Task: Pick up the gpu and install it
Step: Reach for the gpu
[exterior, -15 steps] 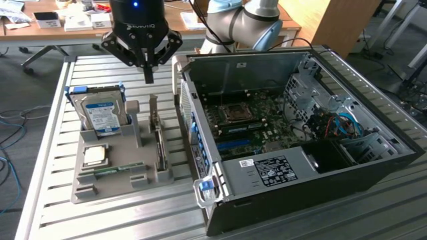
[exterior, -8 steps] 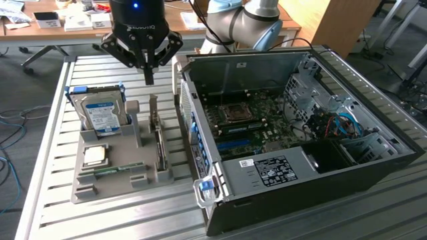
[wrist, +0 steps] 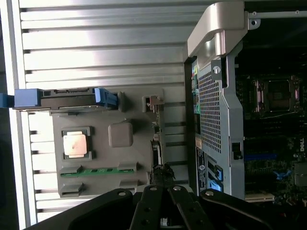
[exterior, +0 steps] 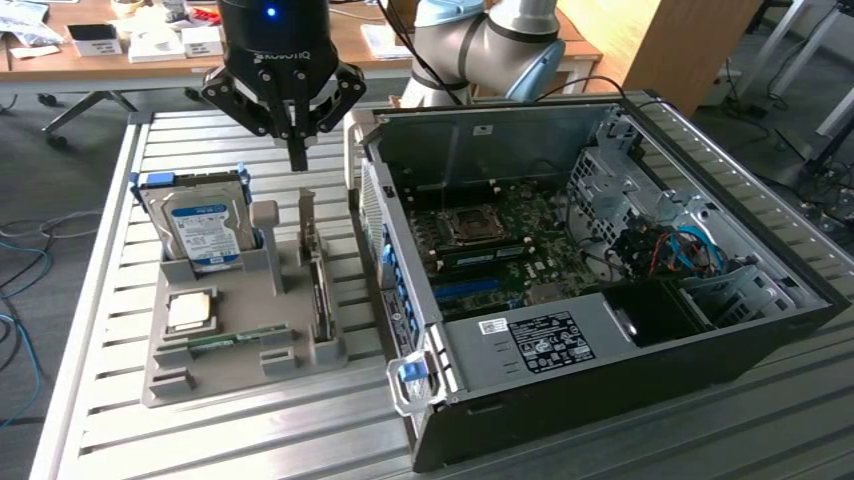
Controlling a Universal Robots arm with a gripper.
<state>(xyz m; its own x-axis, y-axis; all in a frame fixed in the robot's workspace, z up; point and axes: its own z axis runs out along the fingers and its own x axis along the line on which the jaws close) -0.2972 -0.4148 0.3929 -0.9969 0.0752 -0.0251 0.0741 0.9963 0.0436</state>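
One slatted metal bench (exterior: 107,430) bears the computer case (exterior: 494,140); a wooden bench (exterior: 47,62) stands behind. Beside the case, the pressed-together hand (exterior: 298,158) overhangs the gpu (exterior: 318,290).

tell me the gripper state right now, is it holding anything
Gripper: closed, holding nothing, poised over the gray tray near the graphics card.
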